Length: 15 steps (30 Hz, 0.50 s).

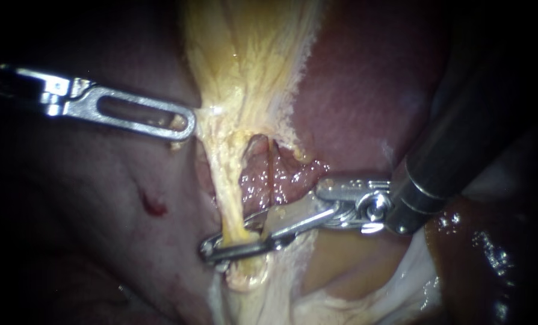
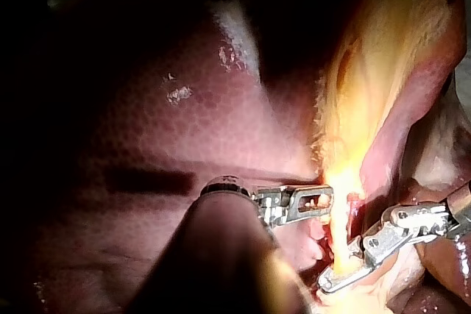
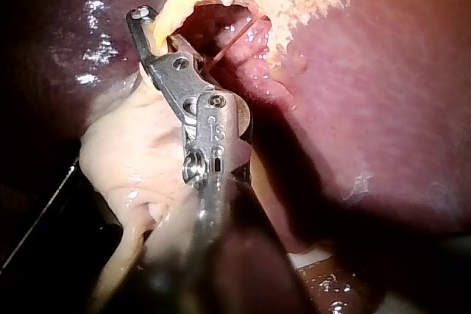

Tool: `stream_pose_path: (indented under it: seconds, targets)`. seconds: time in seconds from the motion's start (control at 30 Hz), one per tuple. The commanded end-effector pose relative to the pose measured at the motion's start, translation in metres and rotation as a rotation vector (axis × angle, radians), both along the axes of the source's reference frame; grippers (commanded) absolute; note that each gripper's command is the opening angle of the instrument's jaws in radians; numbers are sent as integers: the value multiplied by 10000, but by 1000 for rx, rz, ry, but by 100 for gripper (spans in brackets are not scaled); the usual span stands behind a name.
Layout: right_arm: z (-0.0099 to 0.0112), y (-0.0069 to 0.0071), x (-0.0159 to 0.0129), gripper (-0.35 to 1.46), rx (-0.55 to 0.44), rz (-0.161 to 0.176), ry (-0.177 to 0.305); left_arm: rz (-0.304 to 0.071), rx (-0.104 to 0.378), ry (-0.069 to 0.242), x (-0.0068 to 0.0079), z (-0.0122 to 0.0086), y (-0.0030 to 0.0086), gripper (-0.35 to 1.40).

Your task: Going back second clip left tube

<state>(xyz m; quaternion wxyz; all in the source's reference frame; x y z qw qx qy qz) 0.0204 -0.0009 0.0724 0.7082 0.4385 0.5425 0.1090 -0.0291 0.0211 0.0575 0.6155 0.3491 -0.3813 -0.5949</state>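
The left tube [image 1: 230, 192] is a yellow strand running down from the fatty yellow tissue [image 1: 251, 60]. My right instrument [image 1: 227, 236] reaches in from the right with its long jaws open. The tube passes between them, one jaw in front and one behind. No clip can be made out on the tube. In the right wrist view the same jaws [image 3: 151, 31] straddle the yellow strand [image 3: 165, 23]. My left instrument [image 1: 185, 125] has its slotted jaws shut on the yellow tissue's edge, pulling it left. It also shows in the left wrist view [image 2: 322, 200].
A thinner reddish strand [image 1: 271, 171] runs just right of the left tube, over raw red tissue. The liver [image 1: 365, 90] fills the upper right. Glossy dark brown tissue [image 1: 485, 253] lies at the lower right. A small blood spot [image 1: 153, 204] marks the pale surface on the left.
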Motion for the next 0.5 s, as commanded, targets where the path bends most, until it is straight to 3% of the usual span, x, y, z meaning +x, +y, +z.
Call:
stream_pose_path:
  seconds: [0.03, 0.23, 0.37, 0.5]
  targets:
    - [0, 0, 0, -35, 0, 0, 0, 0, -1, -1, 0, 0, 0, -35]
    - [-1, -2, 0, -35, 1, -3, 2, 1, -1, -1, 1, 0, -1, -35]
    - [-2, -4, 1, 20, -8, -5, 11, 1, -1, -1, 2, -1, -2, -35]
    - [-3, -4, 4, 42, 7, 24, 38, 1, -1, -1, 2, -1, -2, -35]
